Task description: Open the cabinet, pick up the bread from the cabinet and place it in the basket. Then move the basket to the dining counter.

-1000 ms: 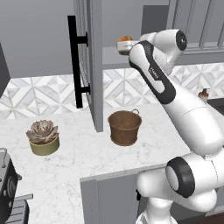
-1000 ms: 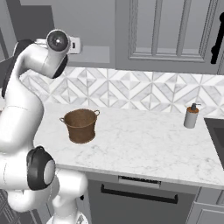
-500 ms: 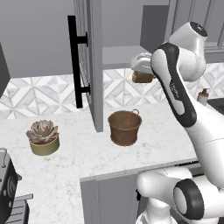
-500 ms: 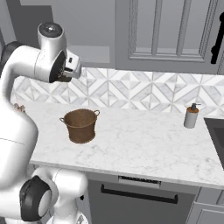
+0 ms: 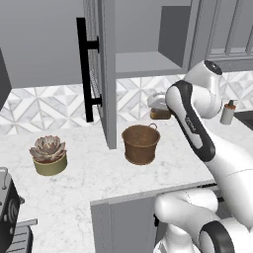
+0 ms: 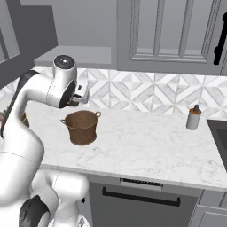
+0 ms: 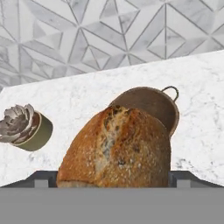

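The cabinet [image 5: 143, 59] stands open, its door [image 5: 102, 74] swung out with the black bar handle [image 5: 85, 74] facing left. My gripper [image 5: 159, 105] hangs above the counter just behind and above the brown basket [image 5: 141, 143], shut on the bread [image 5: 160, 113]. In the hand view the golden-brown bread [image 7: 116, 151] sits between the fingers, and the basket's rim [image 7: 153, 103] shows right beyond it. From the right side the gripper [image 6: 80, 98] is just above the basket [image 6: 81, 127]. The basket stands upright on the marble counter. The dining counter is out of view.
An olive pot with a succulent [image 5: 48, 154] stands left of the open door. A soap bottle [image 6: 193, 118] stands at the right near a sink edge [image 6: 219, 133]. A dark appliance [image 5: 7, 212] sits at the near left. The open door juts over the counter beside the basket.
The arm has drawn the bread out of the cabinet shelf and lowered it toward the basket. The basket and door have not moved.
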Robot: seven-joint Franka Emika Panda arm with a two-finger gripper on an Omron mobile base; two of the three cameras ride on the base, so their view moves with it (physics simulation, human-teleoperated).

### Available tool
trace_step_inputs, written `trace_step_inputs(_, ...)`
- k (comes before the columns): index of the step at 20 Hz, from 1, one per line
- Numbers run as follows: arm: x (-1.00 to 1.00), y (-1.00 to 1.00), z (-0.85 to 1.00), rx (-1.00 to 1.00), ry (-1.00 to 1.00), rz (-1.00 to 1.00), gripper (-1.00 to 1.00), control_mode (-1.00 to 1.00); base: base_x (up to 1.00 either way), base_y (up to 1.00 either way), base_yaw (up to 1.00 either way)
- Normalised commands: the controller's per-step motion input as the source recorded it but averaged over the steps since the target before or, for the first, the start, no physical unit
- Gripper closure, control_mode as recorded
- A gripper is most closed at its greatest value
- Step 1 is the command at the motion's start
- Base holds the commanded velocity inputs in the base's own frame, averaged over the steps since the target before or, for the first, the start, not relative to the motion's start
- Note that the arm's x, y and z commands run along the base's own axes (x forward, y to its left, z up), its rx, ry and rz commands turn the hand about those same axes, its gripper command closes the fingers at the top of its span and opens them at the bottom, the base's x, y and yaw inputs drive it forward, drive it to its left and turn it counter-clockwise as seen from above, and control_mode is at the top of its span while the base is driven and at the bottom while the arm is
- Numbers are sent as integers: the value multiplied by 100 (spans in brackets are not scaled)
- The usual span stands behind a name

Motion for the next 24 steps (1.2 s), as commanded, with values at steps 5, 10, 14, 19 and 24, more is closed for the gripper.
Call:
trace_step_inputs(5, 97, -9, -80, 2, 41, 0, 100, -100, 0, 0, 0)
trace_step_inputs(10, 90, 4, -85, 0, 33, 0, 100, -100, 0, 0, 0)
trace_step_inputs(14, 50, 0, -67, 0, 18, 0, 100, -100, 0, 0, 0)
trace_step_inputs(19, 15, 2, -50, 0, 5, 0, 100, -100, 0, 0, 0)
trace_step_inputs(24, 15, 18, -35, 0, 0, 0, 100, -100, 0, 0, 0)
